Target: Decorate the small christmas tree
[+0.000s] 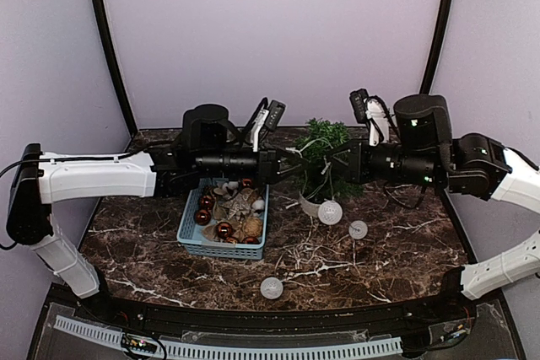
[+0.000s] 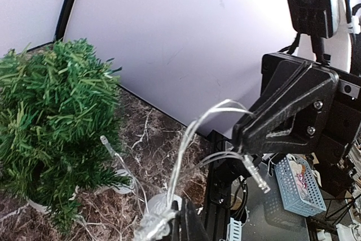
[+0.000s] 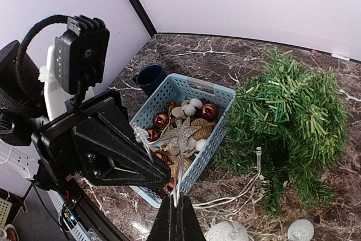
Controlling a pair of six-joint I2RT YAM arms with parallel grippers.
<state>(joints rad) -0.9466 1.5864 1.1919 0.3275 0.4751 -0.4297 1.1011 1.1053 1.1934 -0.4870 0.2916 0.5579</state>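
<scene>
Left jaws and right jaws are both pinched shut on a thin clear light string (image 2: 189, 134), hard to trace. The tree (image 1: 325, 142) stands just beyond them, its pot (image 1: 307, 204) mostly hidden.

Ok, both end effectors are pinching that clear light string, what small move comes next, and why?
Probably open the right end effector to let go of the string, now that the left has closed on it, then grip again. The left end effector and right end effector are both shut on the light string close by the tree, and the slack lies on the table at its foot.
</scene>
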